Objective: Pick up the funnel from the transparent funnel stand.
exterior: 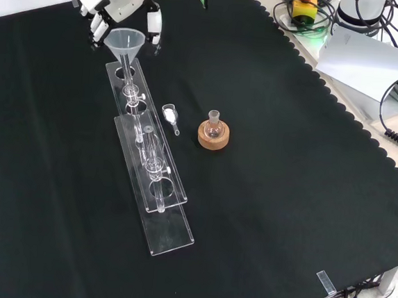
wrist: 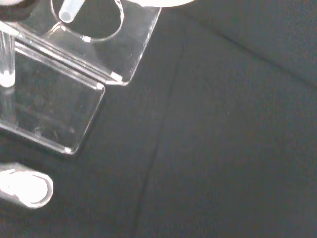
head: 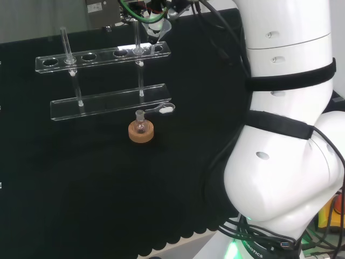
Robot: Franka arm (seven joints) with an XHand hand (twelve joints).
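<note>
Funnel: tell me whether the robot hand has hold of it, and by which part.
Yes, by the cone. In the front view the robot hand is right behind the funnel, fingers beside its cone. The stem is already out of the funnel stand.

The robot hand [exterior: 121,6] seemingly hides behind the funnel [exterior: 124,43].

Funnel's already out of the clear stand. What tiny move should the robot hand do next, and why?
Probably carry the funnel up and away from the stand. The robot hand sits right behind the cone, fingers either side, and the stem is already out of the funnel stand.
</note>
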